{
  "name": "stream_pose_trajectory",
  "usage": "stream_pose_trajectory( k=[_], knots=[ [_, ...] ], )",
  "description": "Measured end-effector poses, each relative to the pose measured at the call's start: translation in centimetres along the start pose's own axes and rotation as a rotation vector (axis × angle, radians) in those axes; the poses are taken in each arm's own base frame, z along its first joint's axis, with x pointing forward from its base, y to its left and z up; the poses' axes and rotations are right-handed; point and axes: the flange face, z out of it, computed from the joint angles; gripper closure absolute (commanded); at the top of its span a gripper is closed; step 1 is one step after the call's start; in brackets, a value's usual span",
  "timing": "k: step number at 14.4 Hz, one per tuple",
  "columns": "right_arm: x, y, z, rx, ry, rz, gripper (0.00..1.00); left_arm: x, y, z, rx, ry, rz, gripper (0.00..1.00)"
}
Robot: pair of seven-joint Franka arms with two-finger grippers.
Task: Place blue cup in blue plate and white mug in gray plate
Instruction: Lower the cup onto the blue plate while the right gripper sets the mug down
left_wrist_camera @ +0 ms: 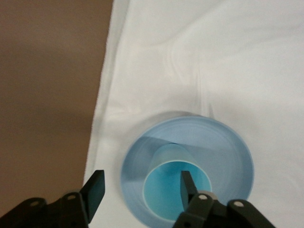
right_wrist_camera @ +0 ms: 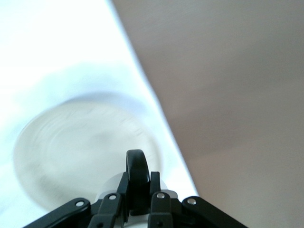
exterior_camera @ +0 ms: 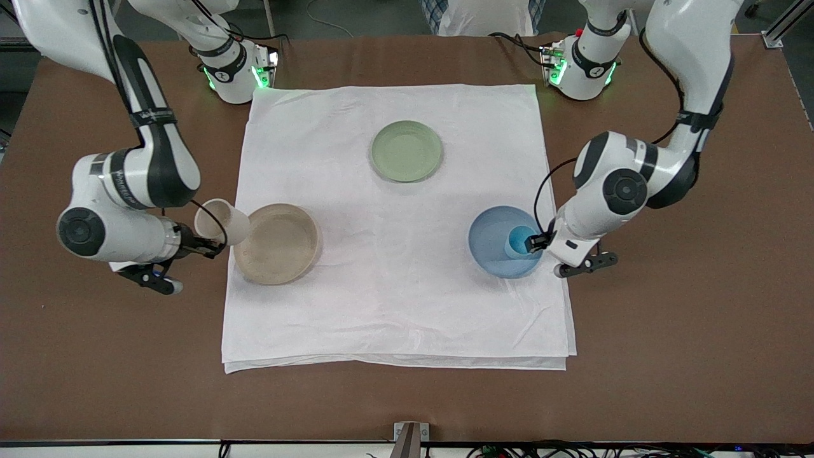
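Note:
The blue cup (exterior_camera: pixel 520 242) stands upright in the blue plate (exterior_camera: pixel 493 245) at the left arm's end of the cloth. My left gripper (exterior_camera: pixel 538 242) is open at the cup. In the left wrist view, one finger (left_wrist_camera: pixel 187 186) is inside the cup's (left_wrist_camera: pixel 164 197) mouth and the other finger (left_wrist_camera: pixel 95 190) is outside the plate (left_wrist_camera: pixel 228 142). My right gripper (exterior_camera: pixel 202 244) is shut on the black handle (right_wrist_camera: pixel 137 166) of the white mug (exterior_camera: pixel 219 221). It holds the mug tilted over the edge of the gray plate (exterior_camera: pixel 276 245), which also shows in the right wrist view (right_wrist_camera: pixel 80 147).
A sage-green plate (exterior_camera: pixel 406 151) lies on the white cloth (exterior_camera: pixel 394 299), farther from the front camera than the other two plates. The cloth covers the middle of the brown table (exterior_camera: pixel 687 331).

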Motion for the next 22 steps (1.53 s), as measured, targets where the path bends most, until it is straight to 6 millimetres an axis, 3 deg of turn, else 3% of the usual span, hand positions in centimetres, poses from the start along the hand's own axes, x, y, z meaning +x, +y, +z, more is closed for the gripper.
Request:
stream_pose_trajectory(
  k=[2,4,8,10,11,13,14,17,22],
  knots=[
    [-2.1,-3.9,1.5,-0.004,0.031,-0.066,1.00,2.5,-1.9,-8.3,0.067,0.042,0.027,0.00],
    [-3.2,-5.6,3.2,-0.017,0.073,-0.113,0.99,3.9,-4.3,-14.7,0.100,0.093,0.065,0.00],
    [-3.2,-6.1,4.6,-0.041,0.125,-0.155,0.75,4.7,-10.9,-22.0,0.116,0.111,0.141,0.00],
    [-3.0,-6.4,5.1,-0.036,0.132,-0.162,0.70,4.1,-13.5,-24.5,0.121,0.104,0.174,0.00],
    [-2.9,-6.6,5.5,-0.033,0.136,-0.169,0.59,3.5,-14.0,-25.7,0.125,0.107,0.192,0.00],
    [-2.8,-7.2,6.4,-0.030,0.146,-0.181,0.08,1.8,-14.7,-28.3,0.137,0.122,0.223,0.00],
    [-2.7,-7.4,6.7,-0.026,0.152,-0.185,0.00,0.8,-15.2,-29.4,0.135,0.117,0.238,0.00],
    [-2.4,-7.7,6.7,-0.015,0.171,-0.189,0.00,-1.6,-17.1,-31.3,0.111,0.089,0.267,0.00],
    [-1.0,-7.1,3.8,-0.019,0.187,-0.245,0.00,-4.2,-17.3,-30.1,0.077,0.041,0.275,0.00]
  ],
)
